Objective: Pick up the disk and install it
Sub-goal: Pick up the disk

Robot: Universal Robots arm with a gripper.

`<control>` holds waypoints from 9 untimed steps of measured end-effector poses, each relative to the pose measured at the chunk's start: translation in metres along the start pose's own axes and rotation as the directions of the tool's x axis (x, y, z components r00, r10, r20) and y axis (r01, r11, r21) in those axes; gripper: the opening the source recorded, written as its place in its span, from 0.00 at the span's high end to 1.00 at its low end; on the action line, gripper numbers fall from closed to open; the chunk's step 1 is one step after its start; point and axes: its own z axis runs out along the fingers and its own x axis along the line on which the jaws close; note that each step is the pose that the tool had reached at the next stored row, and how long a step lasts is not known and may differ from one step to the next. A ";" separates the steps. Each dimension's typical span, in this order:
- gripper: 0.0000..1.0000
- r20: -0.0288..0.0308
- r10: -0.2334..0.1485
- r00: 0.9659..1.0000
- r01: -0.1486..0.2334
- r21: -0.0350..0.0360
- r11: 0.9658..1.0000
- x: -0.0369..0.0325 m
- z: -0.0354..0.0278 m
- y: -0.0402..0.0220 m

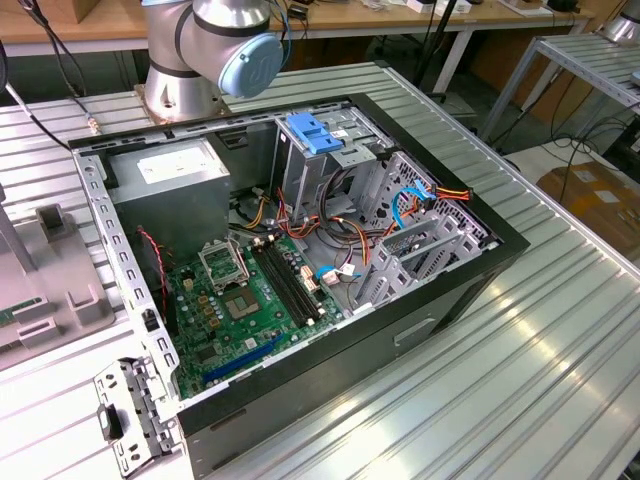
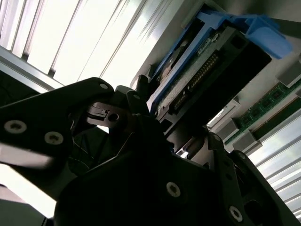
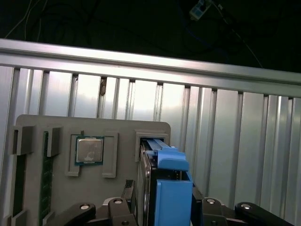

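Note:
In both wrist views the disk (image 3: 164, 188) (image 2: 202, 70) stands on edge in a slot of a grey holder tray (image 3: 122, 127). It is a metal drive in a blue plastic carrier frame. My gripper (image 3: 162, 195) (image 2: 176, 117) straddles it, with one black finger (image 3: 128, 190) beside one face and the other finger (image 3: 196, 195) beside the opposite face, but it is not yet shut on the disk. In the exterior view the open computer case (image 1: 480, 260) lies on the table, its metal drive cage (image 1: 350, 150) topped by a blue latch (image 1: 315, 135).
The tray also holds a processor chip (image 3: 89, 150) and green memory sticks (image 3: 47, 174) (image 2: 268, 103). Inside the case are a grey power-supply box (image 1: 175, 170), the motherboard (image 1: 250, 300) and loose cables (image 1: 350, 235). The arm's base (image 1: 200, 60) stands behind the case. The slatted table's rail (image 3: 141, 61) runs beyond the tray.

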 end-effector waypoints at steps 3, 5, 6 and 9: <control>0.54 0.000 0.000 1.000 0.000 0.000 1.000 0.0000 0.0000 0.0000; 0.64 0.000 0.000 1.000 0.000 0.000 1.000 0.0000 0.0001 0.0000; 0.64 0.000 0.000 1.000 0.000 0.000 1.000 0.0000 0.0000 0.0000; 0.64 0.000 0.000 1.000 0.000 0.000 1.000 0.0000 0.0000 0.0000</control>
